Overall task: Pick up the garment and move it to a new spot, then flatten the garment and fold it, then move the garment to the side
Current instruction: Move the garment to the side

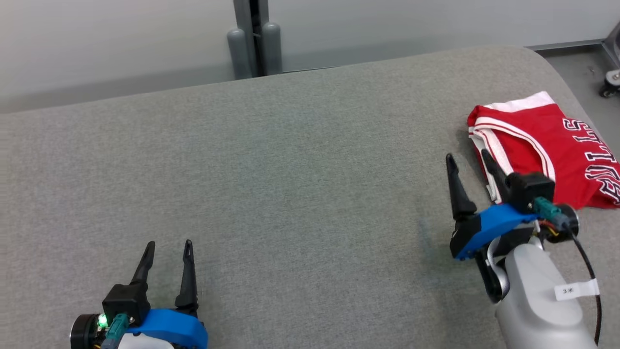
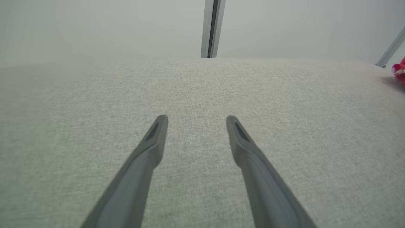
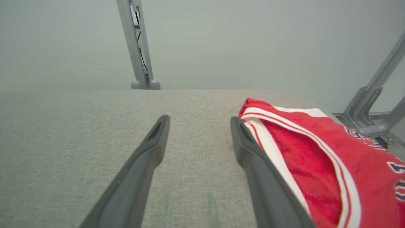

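My left gripper (image 1: 169, 243) hovers nearest, low at my left, fingers spread over bare grey table (image 1: 290, 169); my right gripper (image 1: 467, 155) is farther out at my right, jaws also wide apart and holding nothing; one of its fingers (image 3: 253, 158) sits just beside the garment's (image 1: 542, 140) left edge, and I cannot tell if they touch; the garment, red with white trim and lettering, lies folded by the table's right edge; beyond stand a grey post (image 1: 254, 39) and pale wall (image 1: 121, 39).

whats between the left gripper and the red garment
Bare grey tabletop, then the open right gripper just beside the garment, seen in the head view.
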Controlling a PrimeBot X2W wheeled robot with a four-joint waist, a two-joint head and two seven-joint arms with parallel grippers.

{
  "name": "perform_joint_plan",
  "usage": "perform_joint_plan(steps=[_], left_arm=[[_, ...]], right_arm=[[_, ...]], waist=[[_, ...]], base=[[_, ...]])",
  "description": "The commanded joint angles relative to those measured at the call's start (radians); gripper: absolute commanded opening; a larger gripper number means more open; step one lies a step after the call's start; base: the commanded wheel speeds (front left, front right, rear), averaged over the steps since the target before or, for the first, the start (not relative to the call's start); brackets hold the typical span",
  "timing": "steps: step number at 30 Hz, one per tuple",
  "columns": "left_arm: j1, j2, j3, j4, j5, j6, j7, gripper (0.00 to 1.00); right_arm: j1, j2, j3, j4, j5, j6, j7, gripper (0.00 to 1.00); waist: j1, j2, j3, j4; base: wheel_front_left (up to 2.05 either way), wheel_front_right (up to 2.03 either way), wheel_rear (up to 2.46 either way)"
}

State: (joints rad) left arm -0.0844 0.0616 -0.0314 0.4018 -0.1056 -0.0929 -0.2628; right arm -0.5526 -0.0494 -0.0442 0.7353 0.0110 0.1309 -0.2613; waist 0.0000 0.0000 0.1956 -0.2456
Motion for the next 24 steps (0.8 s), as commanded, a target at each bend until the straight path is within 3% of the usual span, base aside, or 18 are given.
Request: perform_joint_plan(steps=[1, 9, 24], left_arm=[[0.005, -0.001, 0.016, -0.007, -0.005, 0.006, -0.002, 1.0], [0.015, -0.01, 0.058, -0.01, -0.017, 0.019, -0.002, 1.0], [0.053, -0.011, 0.058, 0.029, -0.089, 0.031, -0.002, 1.0]], right_arm=[[0.049, -0.003, 0.034, -0.033, 0.03, 0.0, -0.004, 1.0], [0.174, -0.004, 0.108, -0.103, 0.107, 0.0, -0.004, 1.0], [0.278, -0.003, 0.103, -0.15, 0.148, 0.0, -0.005, 1.0]], waist=[[0.0, 0.0, -0.005, 0.018], [0.0, 0.0, -0.034, 0.079], [0.0, 0.0, -0.107, 0.147]], base=[[0.0, 0.0, 0.0], [0.0, 0.0, 0.0], [0.0, 0.0, 0.0]])
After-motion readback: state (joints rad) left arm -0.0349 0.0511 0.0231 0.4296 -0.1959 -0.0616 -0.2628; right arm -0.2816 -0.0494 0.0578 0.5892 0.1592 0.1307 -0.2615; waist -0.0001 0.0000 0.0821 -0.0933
